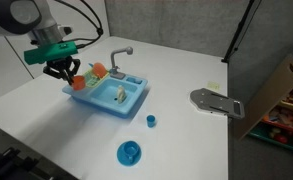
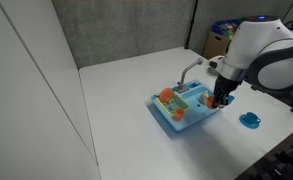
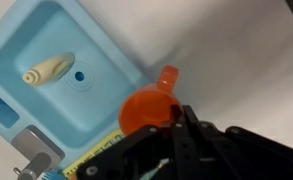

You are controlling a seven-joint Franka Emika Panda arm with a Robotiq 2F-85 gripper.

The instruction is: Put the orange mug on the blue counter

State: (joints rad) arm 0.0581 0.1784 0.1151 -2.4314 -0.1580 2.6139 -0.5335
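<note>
The orange mug (image 3: 146, 110) is in the gripper (image 3: 174, 125). In the wrist view the dark fingers (image 3: 191, 135) are narrowed onto its rim close beside the handle, which leaves the handle sticking out free. From that view the mug hangs at the outer corner of the blue toy sink (image 3: 26, 40), mostly over the sink's edge. I cannot tell whether its base touches anything.

In an exterior view the gripper (image 1: 61, 70) holds the mug (image 1: 76, 82) at the end of the toy sink (image 1: 126, 108) farthest from the faucet (image 1: 121, 52). That is probably where the flat blue counter part lies.

A cream toy (image 3: 48, 70) lies in the basin, so the mug should be set on the ledge, not in the basin. I judge the carry nearly done. What remains is a small shift inward over the blue surface, lowering the mug and letting go of it. The ledge looks narrow, so a mug set down off-centre could tip onto the table.
</note>
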